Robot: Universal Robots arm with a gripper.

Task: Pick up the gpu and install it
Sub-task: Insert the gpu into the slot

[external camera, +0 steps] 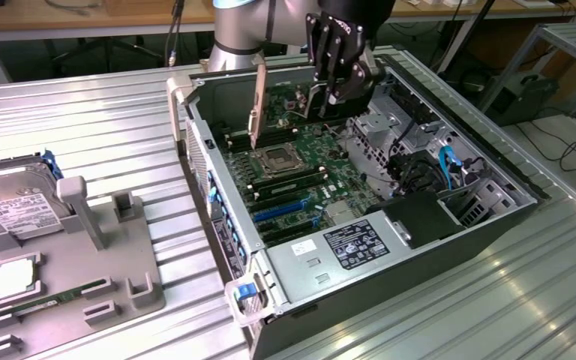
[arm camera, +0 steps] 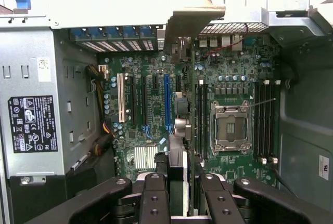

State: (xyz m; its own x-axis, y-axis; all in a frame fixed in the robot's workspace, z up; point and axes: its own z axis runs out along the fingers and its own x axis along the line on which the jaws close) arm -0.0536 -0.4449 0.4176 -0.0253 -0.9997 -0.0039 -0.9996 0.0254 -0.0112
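The gripper hangs over the open computer case, above the motherboard. Its fingers are clenched on the gpu, which runs edge-on between them in the wrist view.

Position of the gpu relative to the fingers:
- The card stands upright on its edge, one finger on each flat face.
- The fingers grip it near one end; the rest of the card extends away from them, over the motherboard, towards the case's rear wall.
- In the exterior view the card appears as a green board with a tan strip at its far end, just beside the gripper, on the exterior view's left of it.

Position relative to the motherboard:
- The card's lower edge is above the board, beside the empty CPU socket.
- In the wrist view the card lies between the blue expansion slot and the CPU socket.
- Whether the lower edge touches a slot cannot be determined.

Outside the case, a grey fixture block holds a hard drive.
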